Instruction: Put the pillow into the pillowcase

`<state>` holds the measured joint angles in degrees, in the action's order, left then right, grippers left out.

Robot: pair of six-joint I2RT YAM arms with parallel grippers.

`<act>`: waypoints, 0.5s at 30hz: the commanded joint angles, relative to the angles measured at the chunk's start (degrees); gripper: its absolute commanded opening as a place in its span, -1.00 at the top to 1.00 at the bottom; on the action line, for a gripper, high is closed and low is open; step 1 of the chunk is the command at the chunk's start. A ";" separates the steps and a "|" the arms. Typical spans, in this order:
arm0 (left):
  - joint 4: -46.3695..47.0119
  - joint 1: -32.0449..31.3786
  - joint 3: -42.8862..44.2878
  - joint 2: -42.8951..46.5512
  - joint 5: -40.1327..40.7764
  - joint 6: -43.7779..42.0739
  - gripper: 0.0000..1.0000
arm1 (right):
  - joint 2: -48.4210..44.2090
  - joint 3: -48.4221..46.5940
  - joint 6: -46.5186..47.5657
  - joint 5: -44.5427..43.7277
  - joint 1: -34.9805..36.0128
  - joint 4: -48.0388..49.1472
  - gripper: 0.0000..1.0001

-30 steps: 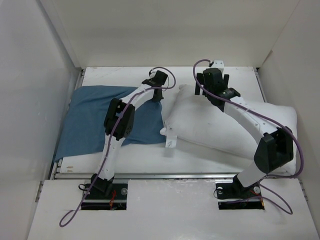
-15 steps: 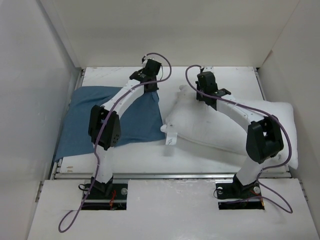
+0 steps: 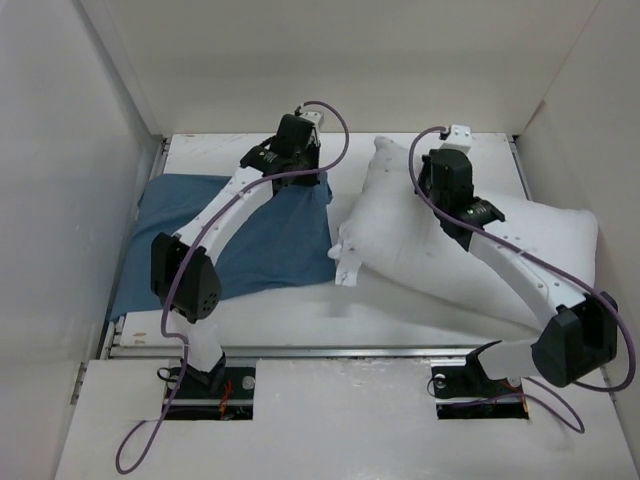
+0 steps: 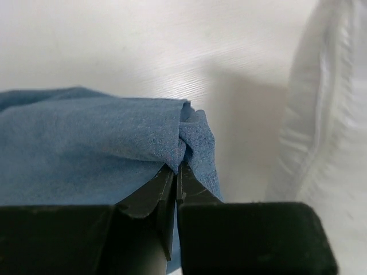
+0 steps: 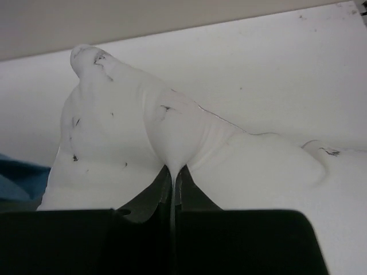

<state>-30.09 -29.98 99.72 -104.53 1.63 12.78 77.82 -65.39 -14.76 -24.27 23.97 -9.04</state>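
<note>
The slate-blue pillowcase (image 3: pixel 235 235) lies wrinkled on the left half of the table. My left gripper (image 3: pixel 312 178) is shut on its far right corner, and the bunched blue cloth (image 4: pixel 172 137) shows pinched at the tips (image 4: pixel 176 169). The plump white pillow (image 3: pixel 480 240) lies on the right half, a small tag (image 3: pixel 347 272) at its near left corner. My right gripper (image 3: pixel 425 185) is shut on a fold of the pillow's cover (image 5: pixel 172 143) near its far left corner, which stands lifted in a peak (image 3: pixel 385 160); the fold is pinched at the tips (image 5: pixel 172 169).
White walls (image 3: pixel 70 200) close in the table on the left, back and right. A metal rail (image 3: pixel 340 350) runs along the table's near edge, in front of the arm bases. A strip of bare tabletop (image 3: pixel 340 205) separates pillowcase and pillow.
My right gripper has shut on the pillow and pulled its far left corner up. The left arm has lifted, drawing the pillowcase corner with it.
</note>
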 commanded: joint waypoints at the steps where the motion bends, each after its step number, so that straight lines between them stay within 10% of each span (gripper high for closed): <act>1: 4.60 -1.66 1.26 6.88 -6.45 -3.37 1.00 | -0.92 -2.44 -2.98 -5.07 0.03 10.44 1.00; 15: 2.22 -3.95 1.71 8.64 -7.17 -5.66 1.00 | 14.02 -19.07 -6.86 -28.00 -0.49 5.18 1.00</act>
<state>-28.73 -33.80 100.97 -98.98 -6.83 8.21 93.08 -78.56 -20.43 -42.41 23.83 -7.05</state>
